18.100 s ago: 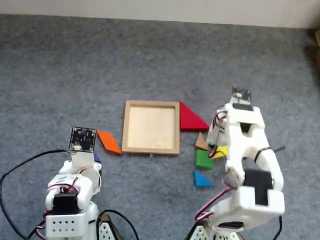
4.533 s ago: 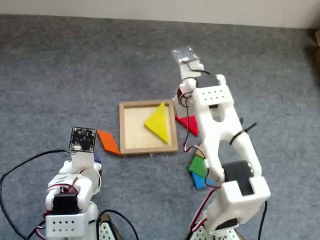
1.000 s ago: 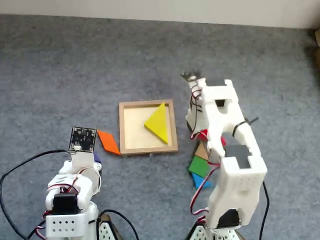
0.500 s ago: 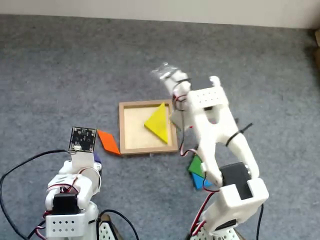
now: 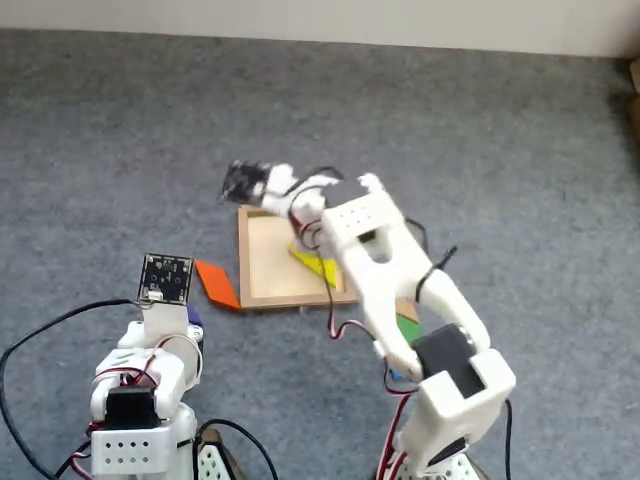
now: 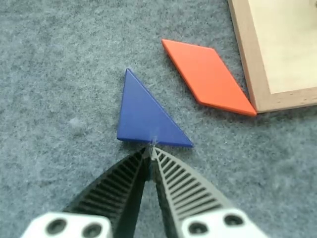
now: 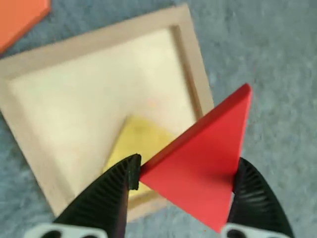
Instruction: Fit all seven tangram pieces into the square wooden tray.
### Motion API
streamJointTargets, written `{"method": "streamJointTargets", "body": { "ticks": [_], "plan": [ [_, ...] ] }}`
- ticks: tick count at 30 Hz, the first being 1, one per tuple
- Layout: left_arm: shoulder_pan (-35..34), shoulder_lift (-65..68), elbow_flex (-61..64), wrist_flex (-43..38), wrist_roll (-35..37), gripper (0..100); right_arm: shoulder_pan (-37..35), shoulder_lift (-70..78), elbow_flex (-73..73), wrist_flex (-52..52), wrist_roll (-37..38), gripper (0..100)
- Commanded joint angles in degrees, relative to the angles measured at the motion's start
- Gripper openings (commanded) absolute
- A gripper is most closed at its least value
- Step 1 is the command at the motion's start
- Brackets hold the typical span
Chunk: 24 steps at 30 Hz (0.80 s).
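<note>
Right wrist view: the right gripper (image 7: 185, 173), clamped on the red triangle (image 7: 198, 168), has swung within the last second from beside the wooden tray (image 7: 195, 69) to above it, over the yellow triangle (image 7: 132, 144) lying inside, so a second piece looks ready for placing.

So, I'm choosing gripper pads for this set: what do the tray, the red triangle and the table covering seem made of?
The tray looks like pale bare wood, matte, with faint grain. The red triangle is smooth, evenly coloured and thick-edged: probably painted wood, possibly plastic. The table covering looks like grey felt or short carpet, with fuzzy fibres.
</note>
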Motion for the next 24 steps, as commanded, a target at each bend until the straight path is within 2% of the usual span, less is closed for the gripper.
{"method": "streamJointTargets", "body": {
  "ticks": [1, 4, 9, 12, 16, 18, 20, 24],
  "plan": [
    [-0.48, -0.04, 1.19, 0.18, 0.53, 3, -2.77, -0.31, -0.84, -3.21, 1.05, 21.0],
    [-0.48, -0.04, 1.19, 0.18, 0.53, 3, -3.74, 0.84, -1.19, -3.21, 1.05, 22.1],
    [-0.48, -0.04, 1.19, 0.18, 0.53, 3, -3.74, 1.27, -0.84, -3.12, 0.97, 35.4],
    [-0.48, -0.04, 1.19, 0.18, 0.53, 3, -3.74, 1.01, -1.01, -2.51, 0.97, 36.0],
    [-0.48, -0.04, 1.19, 0.18, 0.53, 3, -3.56, 0.48, -1.8, 4.79, 0.97, 34.9],
    [-0.48, -0.04, 1.19, 0.18, 0.53, 3, -3.47, -1.71, -3.74, 8.22, 0.88, 31.0],
    [-0.48, -0.04, 1.19, 0.18, 0.53, 3, -3.12, -4.53, -4.88, 11.38, 0.35, 22.5],
    [-0.48, -0.04, 1.19, 0.18, 0.53, 3, -0.92, -9.89, -4.79, 13.58, -11.08, 2.0]
  ]
}}
